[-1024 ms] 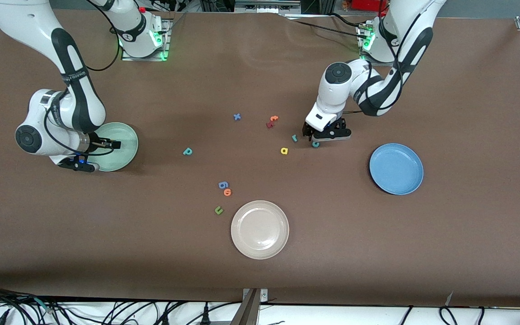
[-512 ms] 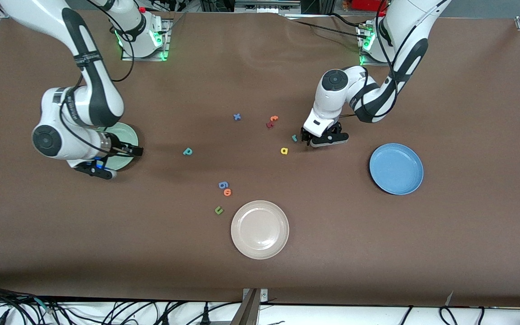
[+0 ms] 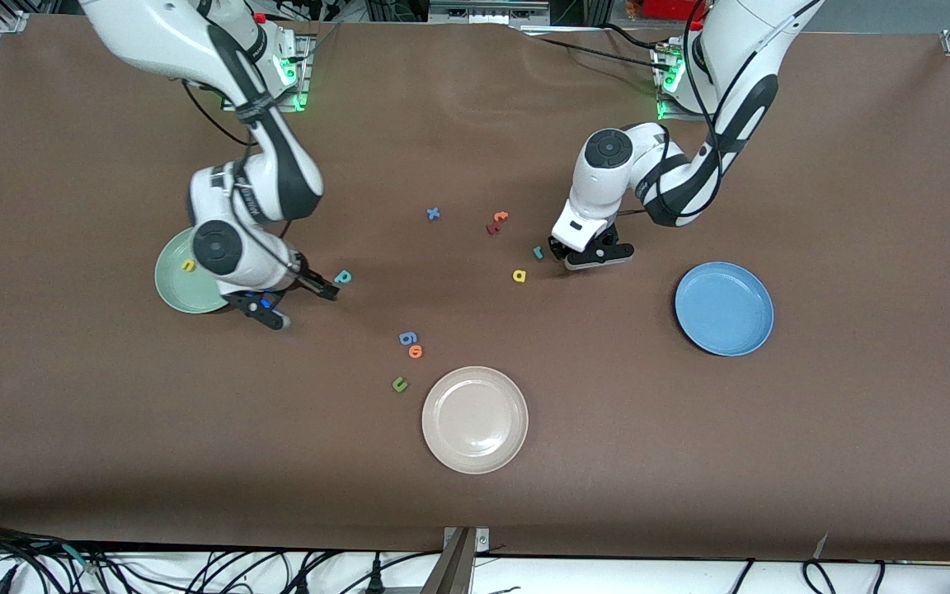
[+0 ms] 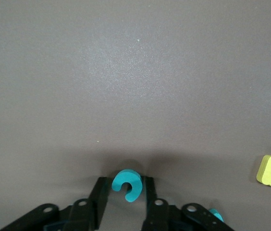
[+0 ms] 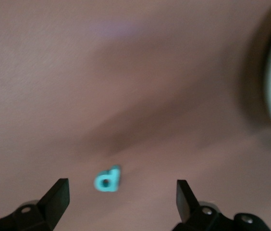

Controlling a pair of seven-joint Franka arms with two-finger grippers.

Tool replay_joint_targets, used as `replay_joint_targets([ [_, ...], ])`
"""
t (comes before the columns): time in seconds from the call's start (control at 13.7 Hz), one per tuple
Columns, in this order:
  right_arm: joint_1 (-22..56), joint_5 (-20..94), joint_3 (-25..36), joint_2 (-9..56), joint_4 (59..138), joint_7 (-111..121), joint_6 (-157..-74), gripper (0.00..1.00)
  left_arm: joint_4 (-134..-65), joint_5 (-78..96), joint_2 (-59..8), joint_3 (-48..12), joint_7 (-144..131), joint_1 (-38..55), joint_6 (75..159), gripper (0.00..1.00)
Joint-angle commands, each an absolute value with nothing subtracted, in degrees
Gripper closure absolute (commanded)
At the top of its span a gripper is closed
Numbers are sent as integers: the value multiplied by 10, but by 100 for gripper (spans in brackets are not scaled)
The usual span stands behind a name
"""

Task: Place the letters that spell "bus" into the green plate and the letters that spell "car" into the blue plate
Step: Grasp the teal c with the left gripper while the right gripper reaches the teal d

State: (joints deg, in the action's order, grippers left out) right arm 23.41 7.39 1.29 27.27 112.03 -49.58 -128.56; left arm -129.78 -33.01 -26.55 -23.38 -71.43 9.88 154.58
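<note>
The teal "c" (image 4: 127, 184) sits between the left claw's (image 3: 589, 254) narrowed fingers, near the blue plate (image 3: 723, 308) toward its middle-of-surface side, with the teal "r" (image 3: 538, 252) and yellow "a" (image 3: 519, 275) close by; the thin foam may squirt out as the fingers pinch. The right claw (image 3: 302, 294), spread wide and empty, hangs by the teal "b" (image 5: 107, 179) beside the green plate (image 3: 174, 289), which holds a yellow letter (image 3: 187, 265); a skewed descent could nudge it away; the brown surface (image 3: 813, 429) also carries a beige plate (image 3: 474, 419), with cables along its edges.

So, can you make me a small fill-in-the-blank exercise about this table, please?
1. The green plate holds one yellow letter, the ___.
2. The left claw is down at the teal letter ___.
3. The right claw, close to the teal b, is ___.
4. The blue plate holds ___ letters.

Missing words: u; c; open; no
</note>
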Motion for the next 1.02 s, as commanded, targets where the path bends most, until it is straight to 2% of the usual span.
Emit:
replay_joint_targets([
  [0.0, 257, 84, 18, 301, 1119, -535, -1323, 2, -1275, -345, -282, -234, -736, 104, 1542, 70],
  [0.22, 258, 85, 14, 309, 1145, -538, -1375, 2, -1270, -345, -285, -234, -738, 108, 1530, 79],
  [0.51, 258, 85, 11, 312, 1149, -550, -1376, 8, -1262, -345, -281, -235, -735, 106, 1510, 89],
  [0.58, 258, 86, 9, 312, 1150, -550, -1377, 13, -1248, -345, -280, -235, -732, 105, 1482, 91],
  [0.73, 258, 104, 6, 310, 1150, -550, -1377, 14, -1217, -342, -281, -236, -721, 101, 1423, 98],
  [0.88, 258, 114, 6, 306, 1155, -548, -1377, 18, -1188, -265, -280, -236, -635, 98, 1390, 100],
  [0.95, 258, 115, 6, 306, 1157, -544, -1380, 19, -1157, -215, -279, -234, -560, 98, 1339, 100],
])
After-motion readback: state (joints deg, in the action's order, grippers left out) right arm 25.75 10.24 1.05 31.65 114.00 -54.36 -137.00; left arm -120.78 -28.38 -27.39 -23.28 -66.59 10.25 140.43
